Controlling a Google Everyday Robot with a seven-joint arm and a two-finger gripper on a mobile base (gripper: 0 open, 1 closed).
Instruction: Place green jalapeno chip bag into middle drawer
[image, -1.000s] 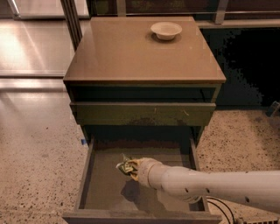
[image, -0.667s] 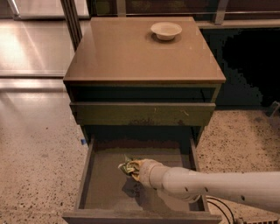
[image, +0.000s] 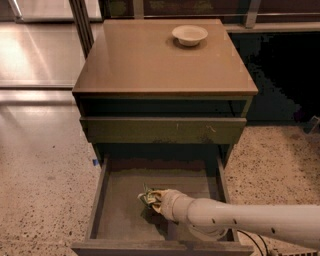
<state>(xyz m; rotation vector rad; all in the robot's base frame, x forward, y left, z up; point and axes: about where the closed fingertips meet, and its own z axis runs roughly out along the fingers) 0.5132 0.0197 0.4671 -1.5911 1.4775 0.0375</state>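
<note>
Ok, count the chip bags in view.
1: the bag is in the open drawer, at the gripper reaching into it. Others may be hidden under the arm or in the shut drawer.

- The light is dim and warm. The brightest patch is the floor (image: 35, 55) in the upper left of the frame, which carries a pale sheen.
- A soft glare lies across the cabinet top (image: 150, 65), and the white bowl (image: 189, 35) at upper centre shows bright.
- The right edge of the frame drops to near black.
- The middle drawer (image: 120, 210), lower centre, lies in shade.
- The gripper (image: 155, 200) sits low in the drawer, with a dark shadow under it, so the light seems to come from above.
- The green jalapeno chip bag (image: 146, 196) glints faintly.
</note>
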